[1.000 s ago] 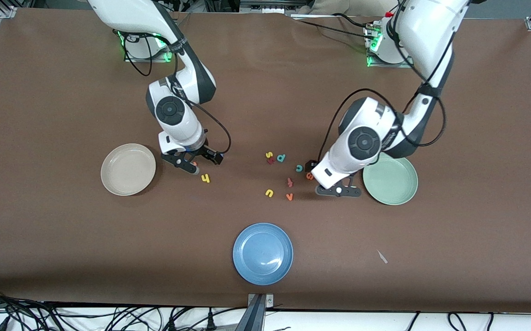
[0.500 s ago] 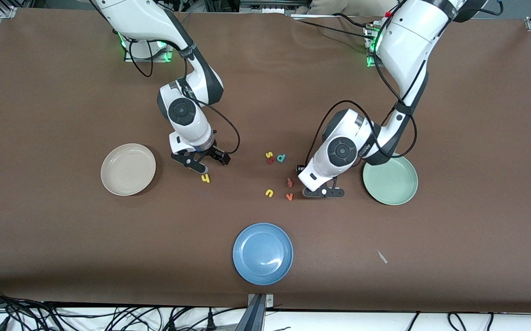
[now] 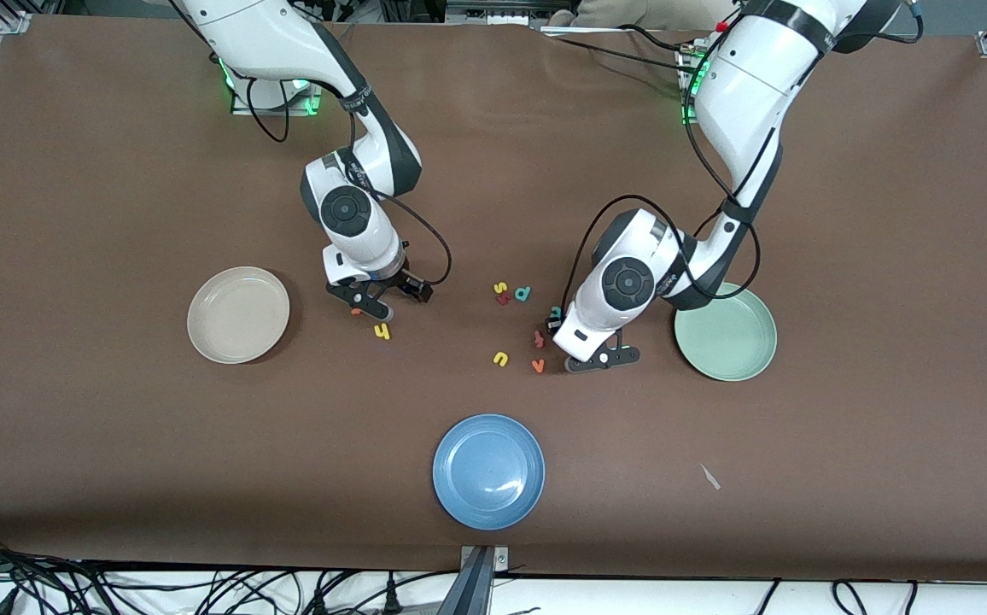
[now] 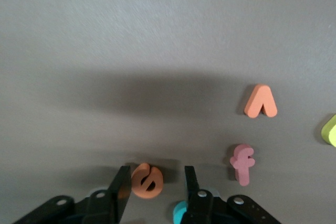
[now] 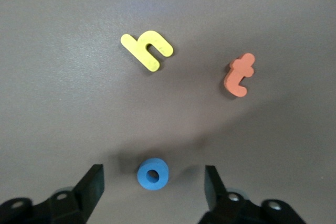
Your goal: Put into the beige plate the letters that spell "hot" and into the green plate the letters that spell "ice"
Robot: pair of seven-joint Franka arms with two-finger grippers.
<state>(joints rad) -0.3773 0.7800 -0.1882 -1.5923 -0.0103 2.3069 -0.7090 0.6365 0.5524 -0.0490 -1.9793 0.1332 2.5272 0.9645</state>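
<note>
An orange e (image 4: 147, 180) lies on the table between the jaws of my left gripper (image 4: 156, 178). The gripper is open: one finger (image 4: 122, 188) stands nearly against the e, the other (image 4: 190, 184) a gap away. A teal c (image 4: 180, 213) peeks out beside that finger. My right gripper (image 5: 153, 181) is low and open astride the blue o (image 5: 153, 174), touching nothing. Yellow h (image 5: 147, 50) and orange t (image 5: 240, 74) lie just ahead of it. The beige plate (image 3: 203, 295) is beside the right gripper, the green plate (image 3: 750, 363) beside the left. A dark red i (image 3: 503, 299) lies mid-table.
A pink t-like letter (image 4: 242, 163) and orange v (image 4: 261, 102) lie close to the left gripper. Yellow u (image 3: 500, 359), yellow s (image 3: 500, 288) and teal d (image 3: 523, 293) sit mid-table. A blue plate (image 3: 488, 471) is nearest the front camera.
The left gripper has slid from beside the green plate toward the letters and narrowed around the e. The right gripper has shifted a little toward the h, its jaws slightly narrower.
</note>
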